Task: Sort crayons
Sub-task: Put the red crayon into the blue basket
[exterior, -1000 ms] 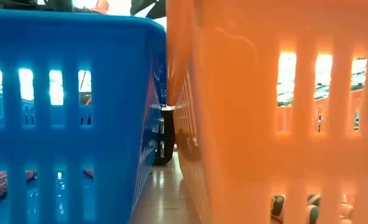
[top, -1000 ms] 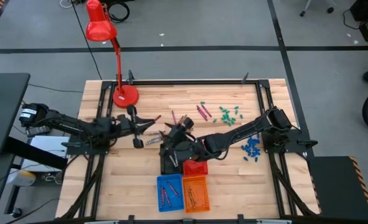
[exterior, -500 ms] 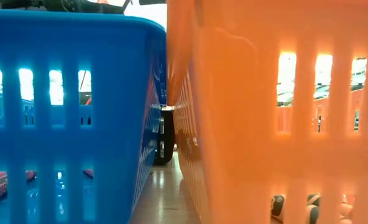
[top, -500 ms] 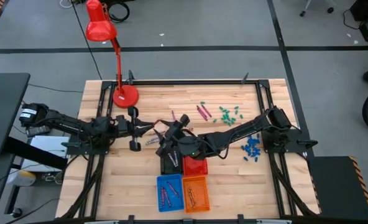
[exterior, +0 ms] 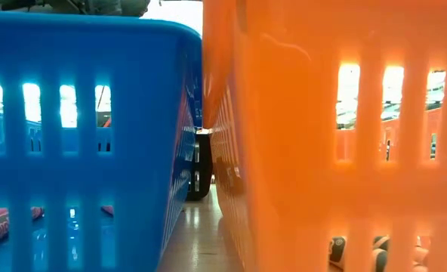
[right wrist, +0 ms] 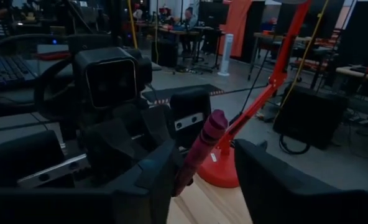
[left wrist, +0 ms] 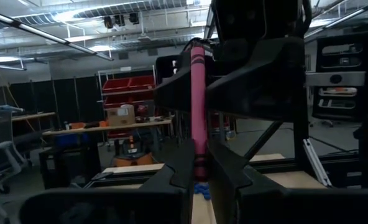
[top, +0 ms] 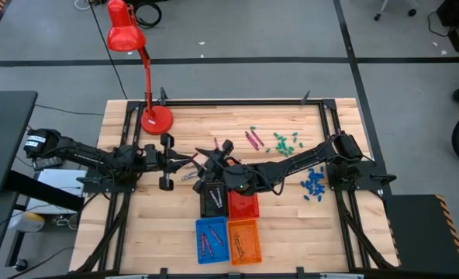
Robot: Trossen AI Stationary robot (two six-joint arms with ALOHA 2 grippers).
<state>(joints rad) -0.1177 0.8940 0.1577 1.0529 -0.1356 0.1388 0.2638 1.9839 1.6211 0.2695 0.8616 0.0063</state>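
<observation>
Since a second ago the right gripper (top: 214,157) has slid in, jaws wide, around the maroon crayon (left wrist: 198,112) clenched in the left gripper (top: 189,157) mid-table, while crayons sit in blue (top: 198,229) and orange baskets (top: 257,225), others unsorted (top: 253,139).

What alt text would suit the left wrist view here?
The left gripper is shut on a pink crayon that stands upright between its fingers. The right gripper looms just behind the crayon's top, jaws open around it. Beyond are a table edge and a workshop with red bins.
</observation>
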